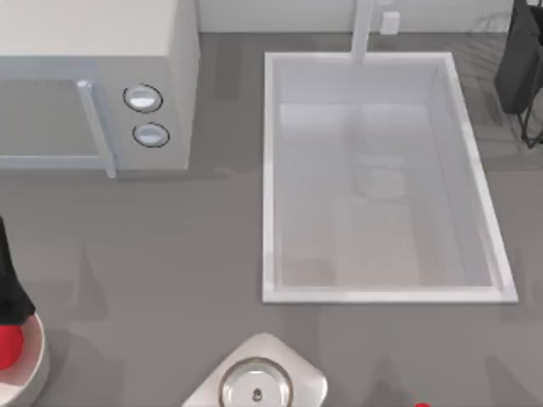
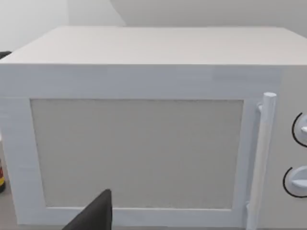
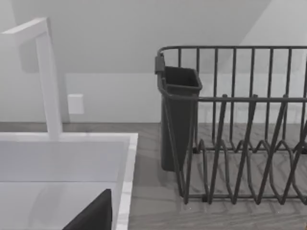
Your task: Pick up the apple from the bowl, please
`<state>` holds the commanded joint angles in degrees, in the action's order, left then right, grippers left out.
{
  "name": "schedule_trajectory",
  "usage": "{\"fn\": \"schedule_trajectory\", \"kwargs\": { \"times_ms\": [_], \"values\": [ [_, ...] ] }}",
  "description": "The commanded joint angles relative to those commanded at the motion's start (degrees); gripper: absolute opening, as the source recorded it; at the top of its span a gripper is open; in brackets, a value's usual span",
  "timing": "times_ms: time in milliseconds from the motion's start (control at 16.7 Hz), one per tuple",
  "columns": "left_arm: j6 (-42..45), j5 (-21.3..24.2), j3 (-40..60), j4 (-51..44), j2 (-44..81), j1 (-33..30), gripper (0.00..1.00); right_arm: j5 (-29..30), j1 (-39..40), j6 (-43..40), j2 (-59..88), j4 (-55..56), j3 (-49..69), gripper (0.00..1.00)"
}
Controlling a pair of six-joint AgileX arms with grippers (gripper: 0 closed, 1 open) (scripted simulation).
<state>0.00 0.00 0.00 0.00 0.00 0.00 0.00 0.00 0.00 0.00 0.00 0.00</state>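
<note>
so in the top view the small glossy bright red apple (image 1: pixel 8 346) sits at the far left edge of the frame, cut off by it, so we only see a rounded red chunk. it's inside the wide round white bowl (image 1: pixel 32 365) w/ the thick pale rim, also half cropped, down in the near-left corner of the grey counter (image 1: pixel 170 254). our left arm (image 1: pixel 10 284) is a black shape right over the bowl, its lower end touching or just above the apple, can't tell which, and can't tell if the fingers are open or shut either.

left wrist view faces the white boxy microwave (image 2: pixel 144 129) w/ its pale door panel, upright bar handle (image 2: pixel 261 158) and two round knobs at the side. a dark wedge (image 2: pixel 93 215) of our left gripper pokes in at the frame edge.

right wrist view has the white sink basin (image 3: pixel 62 167), the white faucet (image 3: pixel 45 76), and a dark wire dish rack (image 3: pixel 240 129) w/ a dark cutlery cup (image 3: pixel 177 120). right gripper's state: can't tell.

top view also shows a shiny metal ring on a pale angular base (image 1: pixel 257 386) near the front edge and a tiny red sliver (image 1: pixel 422 404) further right.
</note>
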Motion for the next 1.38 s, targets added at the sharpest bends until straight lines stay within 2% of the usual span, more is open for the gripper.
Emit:
{"fn": "schedule_trajectory", "kwargs": {
  "times_ms": [540,720,960,1380],
  "values": [
    [0.0,0.0,0.08,-0.08,0.08,0.0,1.0,0.0,0.0,0.0,0.0,0.0,0.0,1.0],
    [0.2,0.0,3.28,-3.77,3.81,0.14,1.0,0.0,0.0,0.0,0.0,0.0,0.0,1.0],
    [0.79,0.01,12.82,-15.63,17.29,0.55,1.0,0.0,0.0,0.0,0.0,0.0,0.0,1.0],
    [2.14,0.01,34.49,-42.88,52.92,1.48,1.0,0.0,0.0,0.0,0.0,0.0,0.0,1.0]
  ]
}}
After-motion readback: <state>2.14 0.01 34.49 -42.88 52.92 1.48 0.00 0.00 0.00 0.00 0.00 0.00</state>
